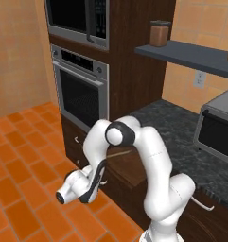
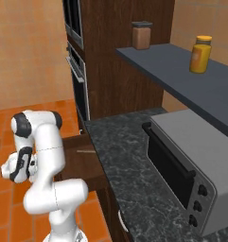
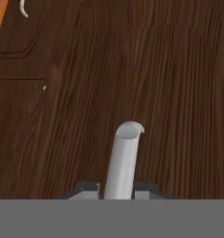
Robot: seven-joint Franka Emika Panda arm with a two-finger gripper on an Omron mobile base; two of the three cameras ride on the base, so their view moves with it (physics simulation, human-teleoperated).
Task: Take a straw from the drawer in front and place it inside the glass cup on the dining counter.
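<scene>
The dark-brown drawer (image 1: pixel 130 166) stands pulled out under the granite counter, and its inside shows from above (image 2: pixel 83 163). The straw (image 1: pixel 118 153), a thin pale stick, lies on the drawer floor near the back (image 2: pixel 85 151). My gripper (image 1: pixel 102 177) sits low at the drawer front, the arm folded down to the left of it. In the hand view the curved silver handle (image 3: pixel 123 158) rises between my fingertips (image 3: pixel 89 188), and the gripper (image 3: pixel 117 189) is shut on it against the dark wood front. The glass cup and the dining counter are out of view.
A wall oven (image 1: pixel 82 94) with a microwave (image 1: pixel 77 19) above stands left of the drawer. A toaster oven (image 2: pixel 181 163) sits on the speckled granite counter (image 1: pixel 179 125). A shelf (image 2: pixel 181 71) above carries a brown canister (image 1: pixel 159 33) and a yellow jar (image 2: pixel 200 54). Orange tile floor (image 1: pixel 21 156) lies to the left.
</scene>
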